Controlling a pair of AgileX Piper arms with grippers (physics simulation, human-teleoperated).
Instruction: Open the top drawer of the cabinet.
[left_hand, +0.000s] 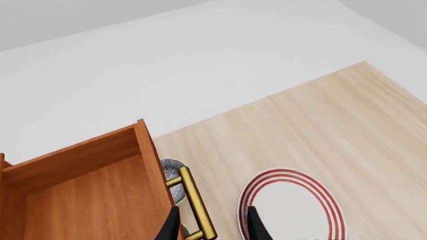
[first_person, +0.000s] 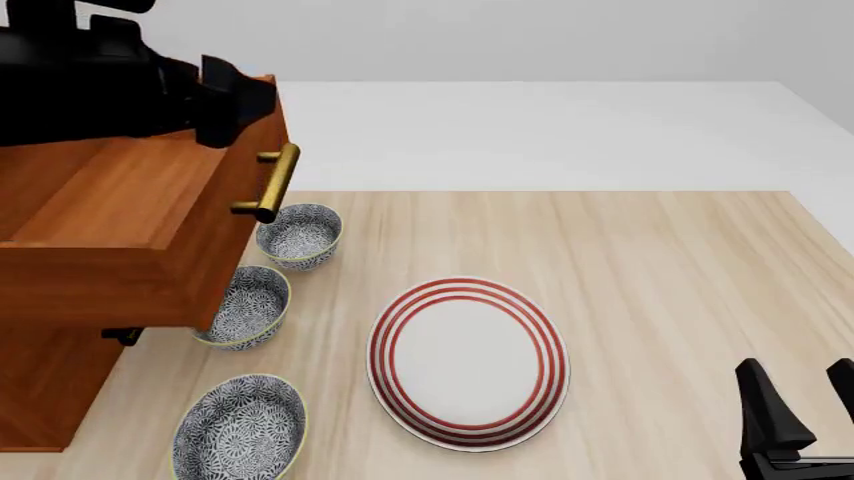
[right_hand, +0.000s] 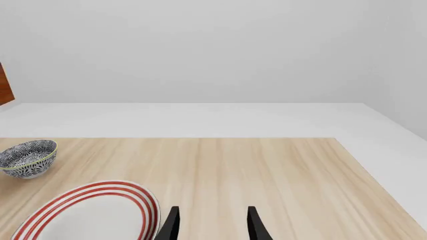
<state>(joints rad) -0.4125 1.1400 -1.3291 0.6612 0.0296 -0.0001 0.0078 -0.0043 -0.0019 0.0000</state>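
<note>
The cabinet (first_person: 54, 385) stands at the table's left. Its top drawer (first_person: 120, 215) is pulled out toward the table's middle, showing its bare wooden inside (left_hand: 87, 195). The drawer's brass bar handle (first_person: 274, 182) juts from its front. My left gripper (first_person: 243, 100) hovers just above the drawer's front edge. In the left wrist view its fingers (left_hand: 171, 227) are spread, and the handle (left_hand: 197, 205) appears between them, farther off. My right gripper (first_person: 798, 400) is open and empty over the table's near right corner.
Three patterned bowls (first_person: 300, 235) (first_person: 247, 305) (first_person: 240, 430) sit in a row right of the cabinet, the first two partly under the drawer. A red-ringed white plate (first_person: 467, 360) lies mid-table. A lower drawer's handle (first_person: 120, 335) peeks out below.
</note>
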